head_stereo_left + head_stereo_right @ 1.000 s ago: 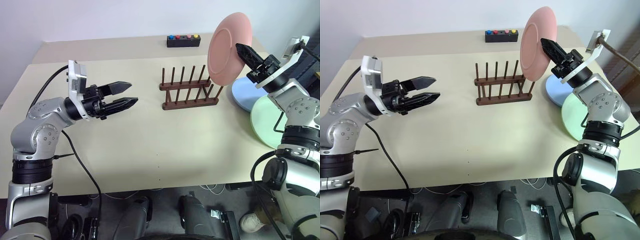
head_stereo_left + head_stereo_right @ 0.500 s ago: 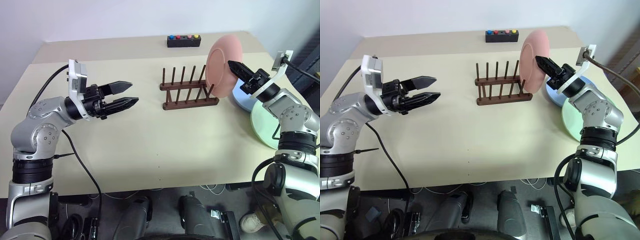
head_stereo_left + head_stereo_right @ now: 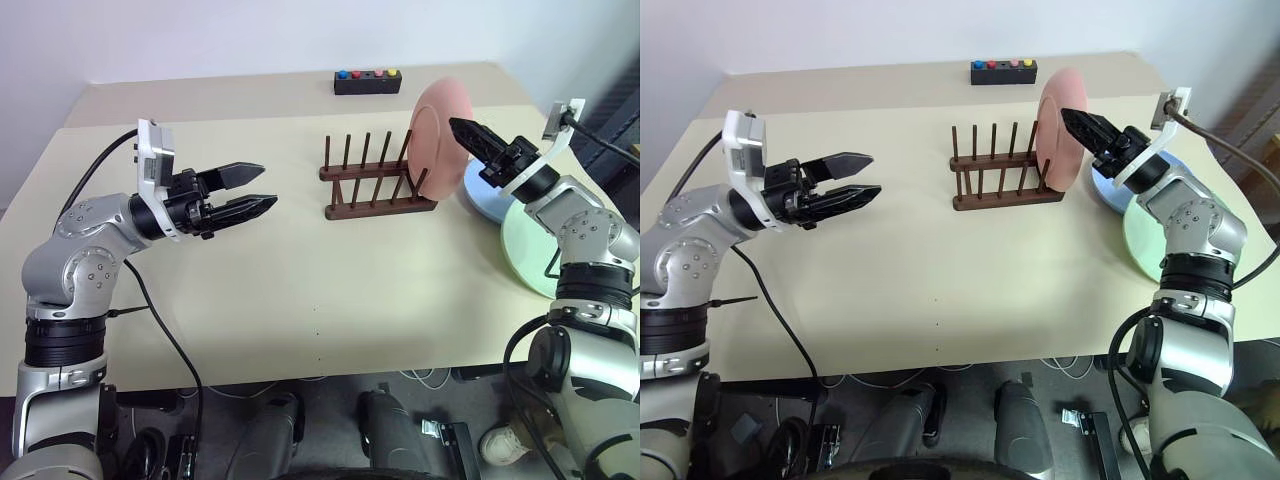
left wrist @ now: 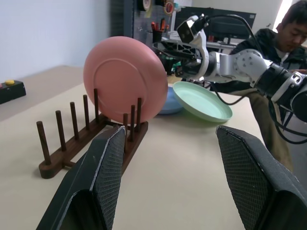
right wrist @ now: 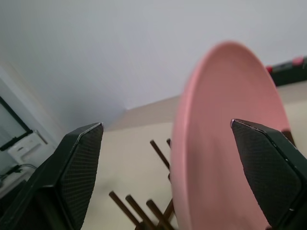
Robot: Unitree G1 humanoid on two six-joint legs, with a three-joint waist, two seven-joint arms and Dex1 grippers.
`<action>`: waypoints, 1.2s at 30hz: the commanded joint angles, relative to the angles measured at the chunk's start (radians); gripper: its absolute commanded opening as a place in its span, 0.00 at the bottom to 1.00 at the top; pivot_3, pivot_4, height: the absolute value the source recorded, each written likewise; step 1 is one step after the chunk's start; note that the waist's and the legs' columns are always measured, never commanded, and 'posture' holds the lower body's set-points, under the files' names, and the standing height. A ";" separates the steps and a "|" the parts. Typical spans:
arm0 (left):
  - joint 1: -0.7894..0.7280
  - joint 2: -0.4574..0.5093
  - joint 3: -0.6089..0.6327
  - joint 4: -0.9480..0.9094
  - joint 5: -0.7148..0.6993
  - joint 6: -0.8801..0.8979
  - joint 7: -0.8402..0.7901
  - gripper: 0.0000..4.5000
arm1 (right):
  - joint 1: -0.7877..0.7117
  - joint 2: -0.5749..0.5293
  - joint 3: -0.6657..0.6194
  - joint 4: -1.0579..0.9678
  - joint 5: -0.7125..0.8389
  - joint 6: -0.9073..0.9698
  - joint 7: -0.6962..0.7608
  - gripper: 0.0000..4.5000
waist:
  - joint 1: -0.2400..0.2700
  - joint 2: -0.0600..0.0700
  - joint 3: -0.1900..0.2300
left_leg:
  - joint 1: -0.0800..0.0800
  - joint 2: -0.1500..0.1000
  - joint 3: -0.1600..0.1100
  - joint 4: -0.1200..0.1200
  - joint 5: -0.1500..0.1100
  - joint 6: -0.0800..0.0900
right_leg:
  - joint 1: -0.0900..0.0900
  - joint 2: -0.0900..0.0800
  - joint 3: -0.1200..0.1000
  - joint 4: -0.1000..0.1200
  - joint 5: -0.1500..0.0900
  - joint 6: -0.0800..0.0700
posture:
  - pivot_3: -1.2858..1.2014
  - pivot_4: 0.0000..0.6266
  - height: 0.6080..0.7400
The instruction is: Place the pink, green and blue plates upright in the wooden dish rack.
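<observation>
**Left wrist view: pink plate standing in the rack's end slot**

Left wrist view gives me the pink plate [image 4: 123,79] upright at the end of the wooden dish rack [image 4: 86,139], its lower edge down between the pegs. Just behind it I see the right gripper [image 4: 165,47] with its fingers spread either side of the plate's upper rim; from the right wrist view the plate's edge runs between those fingers with a gap on each side. The green plate [image 4: 201,100] and blue plate [image 4: 163,103] lie flat beyond the rack, the blue partly under the green, near the bench's right edge. A person sits behind them.

From the head views, the left gripper [image 3: 255,189] hovers over bare bench [image 3: 300,290], fingers apart and holding nothing, well apart from the rack. A black button box [image 3: 367,81] sits at the far edge.
</observation>
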 commanded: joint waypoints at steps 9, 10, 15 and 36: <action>-0.020 -0.011 0.010 -0.014 -0.001 -0.040 -0.014 0.69 | 0.082 -0.066 -0.089 -0.228 -0.015 -0.142 -0.081 0.99 | 0.005 0.000 0.000 | 0.000 0.000 0.000 0.000 0.000 0.000 | 0.000 0.000 0.000 0.000 0.000 0.000 | 0.52 0.24 1.00; -0.020 -0.015 0.007 -0.016 0.000 -0.044 -0.013 0.69 | 0.103 -0.073 -0.092 -0.252 -0.022 -0.151 -0.089 0.99 | 0.005 0.000 0.000 | 0.000 0.000 0.000 0.000 0.000 0.000 | 0.000 0.000 0.000 0.000 0.000 0.000 | 0.52 0.24 1.00; -0.001 -0.043 -0.025 -0.045 -0.020 -0.024 -0.020 0.69 | 0.218 -0.143 -0.092 -0.353 -0.079 -0.150 -0.132 0.99 | 0.004 0.000 0.000 | 0.000 0.000 0.000 0.000 0.000 0.000 | 0.000 0.000 0.000 0.000 0.000 0.000 | 0.52 0.24 1.00; -0.075 -0.091 -0.169 0.078 0.105 0.011 -0.043 0.99 | 0.569 -0.283 -0.076 -0.654 -0.189 -0.040 -0.207 1.00 | 0.005 0.001 -0.001 | 0.001 0.000 0.002 0.001 0.000 0.001 | 0.002 -0.001 0.000 -0.002 0.000 0.000 | 0.52 0.24 1.00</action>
